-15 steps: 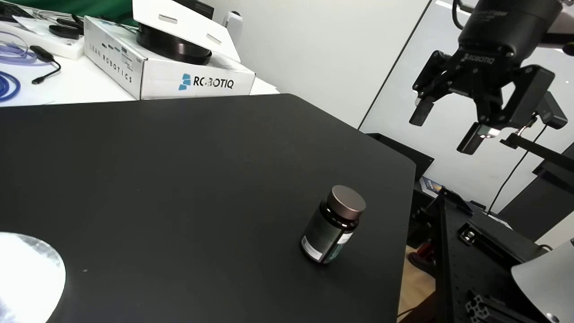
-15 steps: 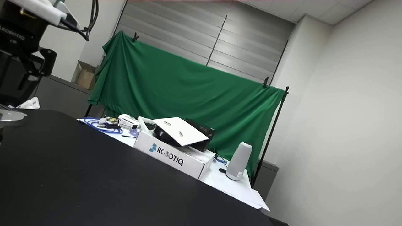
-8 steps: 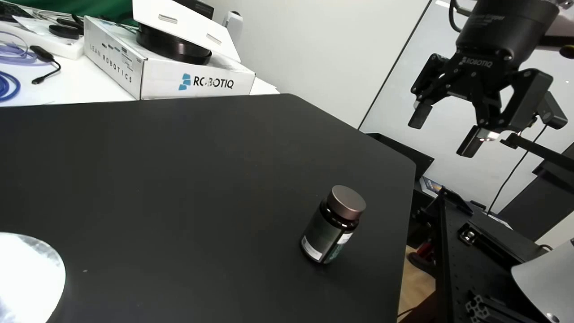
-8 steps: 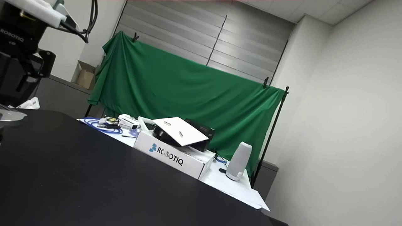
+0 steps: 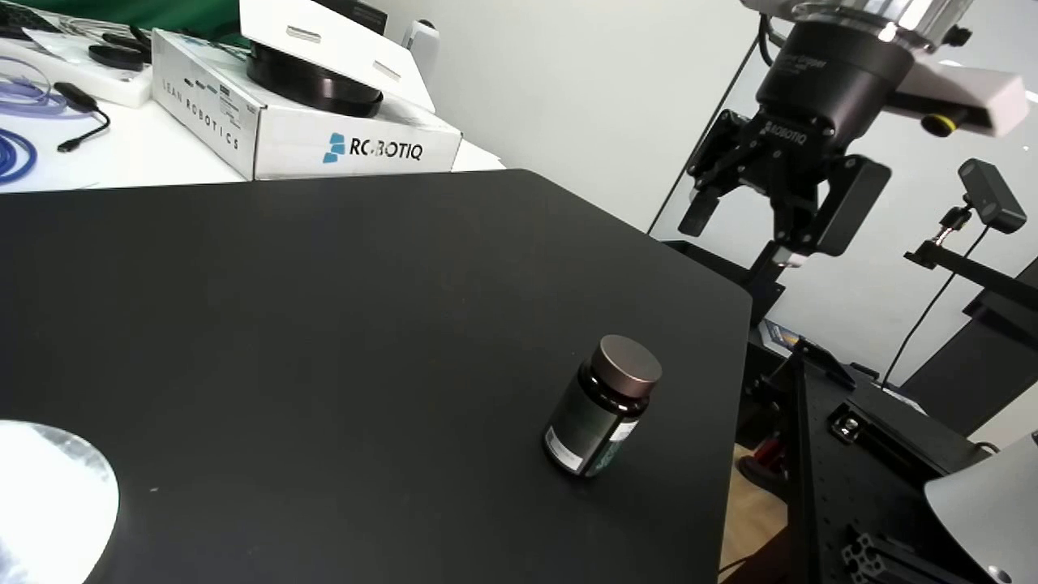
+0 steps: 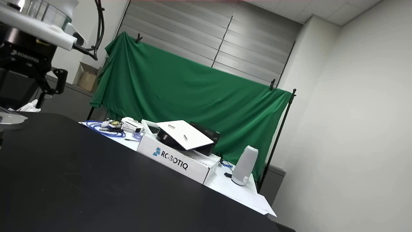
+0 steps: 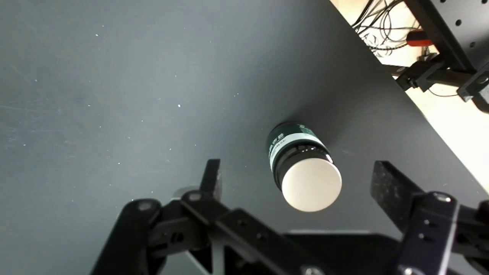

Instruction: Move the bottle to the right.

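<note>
The bottle point(image 5: 597, 414) stands upright on the black table near its right edge in an exterior view. It has a dark glossy body, a label with pale bands and a brownish-grey cap. In the wrist view the bottle point(image 7: 300, 149) is seen from above, its pale-looking cap between the fingertips in the picture. My gripper point(image 5: 731, 242) is open and empty, well above the table and up and right of the bottle in that exterior view. The gripper also shows open in the wrist view point(image 7: 298, 177). One finger point(image 6: 40, 100) shows in an exterior view, where the bottle is out of view.
The black table point(image 5: 324, 324) ends just right of the bottle, with a drop beyond its edge. A shiny white round thing point(image 5: 49, 495) is at the lower left. A Robotiq box point(image 5: 357, 150) stands behind the table. A mounted camera point(image 5: 991, 195) is right of the arm.
My gripper has moved left in an exterior view, towards the table, and right and down in an exterior view. It stays open. The bottle has not moved.
</note>
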Robot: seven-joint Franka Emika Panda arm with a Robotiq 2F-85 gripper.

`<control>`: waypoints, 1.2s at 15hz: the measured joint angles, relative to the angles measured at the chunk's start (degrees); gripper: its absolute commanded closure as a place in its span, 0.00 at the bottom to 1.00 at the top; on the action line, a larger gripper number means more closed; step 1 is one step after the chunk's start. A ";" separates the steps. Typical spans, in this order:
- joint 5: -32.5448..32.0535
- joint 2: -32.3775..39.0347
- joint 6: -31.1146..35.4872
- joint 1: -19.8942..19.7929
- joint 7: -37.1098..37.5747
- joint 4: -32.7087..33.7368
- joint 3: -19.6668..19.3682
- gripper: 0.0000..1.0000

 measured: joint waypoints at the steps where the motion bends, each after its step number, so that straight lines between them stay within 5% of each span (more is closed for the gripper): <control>1: 0.00 1.97 1.37 0.00 0.00 0.38 0.30 0.00; 18: 0.45 20.38 8.51 -1.45 0.57 8.58 8.62 0.00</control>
